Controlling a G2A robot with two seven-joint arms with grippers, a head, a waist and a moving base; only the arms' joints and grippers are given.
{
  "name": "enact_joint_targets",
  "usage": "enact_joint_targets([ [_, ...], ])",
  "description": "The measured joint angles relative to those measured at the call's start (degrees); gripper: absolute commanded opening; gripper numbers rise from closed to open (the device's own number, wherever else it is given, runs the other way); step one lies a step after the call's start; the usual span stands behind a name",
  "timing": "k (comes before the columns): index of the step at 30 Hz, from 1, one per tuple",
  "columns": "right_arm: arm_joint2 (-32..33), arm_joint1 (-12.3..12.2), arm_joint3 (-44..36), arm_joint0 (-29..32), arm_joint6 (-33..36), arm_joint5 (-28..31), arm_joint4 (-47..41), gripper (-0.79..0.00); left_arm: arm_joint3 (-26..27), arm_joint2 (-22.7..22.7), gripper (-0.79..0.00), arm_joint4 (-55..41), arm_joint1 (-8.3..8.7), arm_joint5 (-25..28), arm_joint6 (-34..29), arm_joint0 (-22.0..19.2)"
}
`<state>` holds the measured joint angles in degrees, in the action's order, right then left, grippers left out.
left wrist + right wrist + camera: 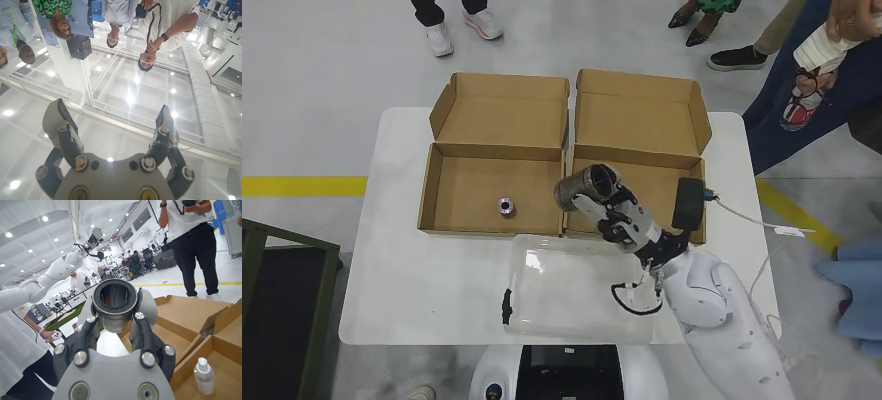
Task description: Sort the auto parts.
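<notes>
Top view: right gripper (592, 192) pinched a metal sleeve (578, 188) over the boxes' (567, 160) shared edge; we feared it slipping.

The right arm (707, 292) is cased in glossy white; the left tool (113, 111) and right tool (115, 302) are built grey, with black links.

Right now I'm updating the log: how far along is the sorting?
Done: one small metal part lies in the left cardboard box. In hand: the right claw is shut on a large metal cylinder, held above the boxes. Left: dropping it in; a dark item sits at the edge of the clear tray.
</notes>
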<state>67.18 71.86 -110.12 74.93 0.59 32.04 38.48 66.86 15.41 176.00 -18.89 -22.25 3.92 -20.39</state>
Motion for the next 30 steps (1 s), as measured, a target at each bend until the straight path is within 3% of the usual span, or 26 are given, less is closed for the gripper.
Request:
enact_joint_targets([
  [12,-4.2,0.7,4.5,-3.7,2.4,-2.0,5.9,-0.785,0.0,0.0,0.000,0.0,0.00,0.0,0.0,0.0],
  [30,-16.1,3.9,18.0,-16.7,5.7,-10.0,20.2,-0.785,0.0,0.0,0.000,0.0,0.00,0.0,0.0,0.0],
])
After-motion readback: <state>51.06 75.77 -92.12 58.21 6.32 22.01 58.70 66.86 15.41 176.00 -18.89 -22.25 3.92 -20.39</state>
